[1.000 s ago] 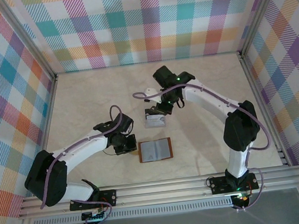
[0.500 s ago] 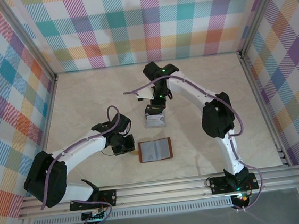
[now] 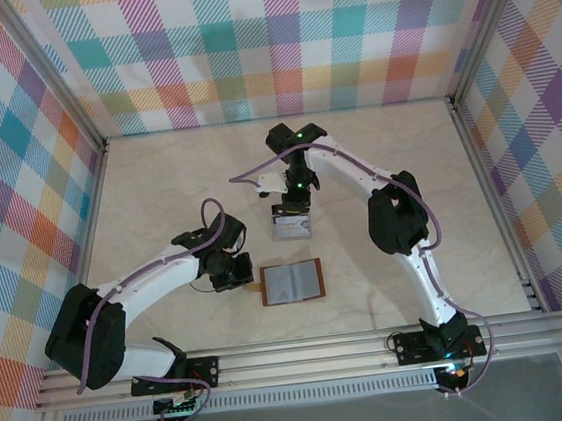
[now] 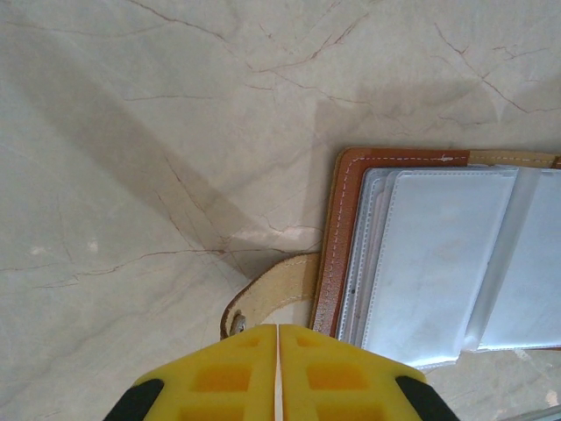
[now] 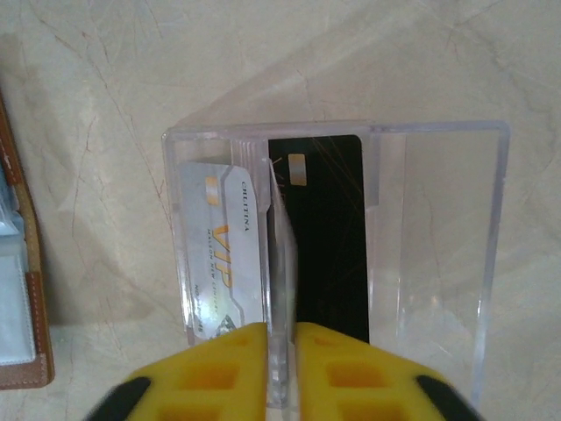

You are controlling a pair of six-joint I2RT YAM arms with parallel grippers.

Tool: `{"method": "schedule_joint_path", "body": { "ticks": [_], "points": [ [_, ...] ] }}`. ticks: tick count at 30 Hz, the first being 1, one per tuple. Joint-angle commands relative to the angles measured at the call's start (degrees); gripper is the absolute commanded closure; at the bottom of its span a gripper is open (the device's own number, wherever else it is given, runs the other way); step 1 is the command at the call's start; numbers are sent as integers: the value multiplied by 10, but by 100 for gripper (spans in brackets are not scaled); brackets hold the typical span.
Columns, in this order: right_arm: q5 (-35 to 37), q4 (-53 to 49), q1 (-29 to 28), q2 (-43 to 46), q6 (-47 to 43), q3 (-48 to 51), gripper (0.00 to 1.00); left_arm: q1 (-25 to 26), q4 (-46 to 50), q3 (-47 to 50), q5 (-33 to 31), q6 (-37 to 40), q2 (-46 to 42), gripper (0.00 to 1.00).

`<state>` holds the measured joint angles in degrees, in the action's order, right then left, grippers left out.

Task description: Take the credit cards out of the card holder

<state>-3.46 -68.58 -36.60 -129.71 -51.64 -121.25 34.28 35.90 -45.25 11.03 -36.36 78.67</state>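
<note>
The card holder (image 3: 292, 282) lies open on the table, brown-bordered, with pale clear sleeves (image 4: 438, 254) showing. Its strap tab (image 4: 272, 294) runs under the tips of my left gripper (image 4: 277, 326), which is shut; whether it pinches the strap I cannot tell. My right gripper (image 5: 282, 329) hangs over a clear plastic box (image 5: 438, 246), jaws a little apart. A pale credit card (image 5: 279, 263) stands on edge in that gap. A white VIP card (image 5: 223, 254) and a black card (image 5: 329, 237) lie flat in the box.
The clear box (image 3: 292, 227) sits just behind the card holder, with my right gripper (image 3: 293, 209) above it and my left gripper (image 3: 239, 273) at the holder's left edge. Checked walls ring the marble table. A metal rail runs along the front.
The right arm's elbow has swung left and farther back while its gripper stayed over the clear box. Its jaws have parted slightly around the upright card. The left arm has not moved.
</note>
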Motion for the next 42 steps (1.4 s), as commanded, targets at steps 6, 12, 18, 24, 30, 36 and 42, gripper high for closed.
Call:
{"method": "schedule_joint_path", "body": {
  "ticks": [6,12,18,24,30,36,42],
  "points": [
    [40,68,-1,28,25,17,67,-6,9,-5,8,9,7,90],
    [41,109,-1,69,63,60,65,-6,6,-5,11,8,6,90],
    [33,187,-6,144,192,151,62,-6,-5,-8,26,5,3,90],
    [10,252,-14,236,390,266,60,-6,-22,-9,45,-2,6,91],
    [-47,323,-31,315,604,386,66,-6,-33,-10,52,-4,17,91],
    [-116,385,-52,350,765,473,72,-6,-47,-15,64,-1,44,92],
    [-178,422,-68,354,891,535,73,-6,-64,-16,77,0,76,92]
  ]
}}
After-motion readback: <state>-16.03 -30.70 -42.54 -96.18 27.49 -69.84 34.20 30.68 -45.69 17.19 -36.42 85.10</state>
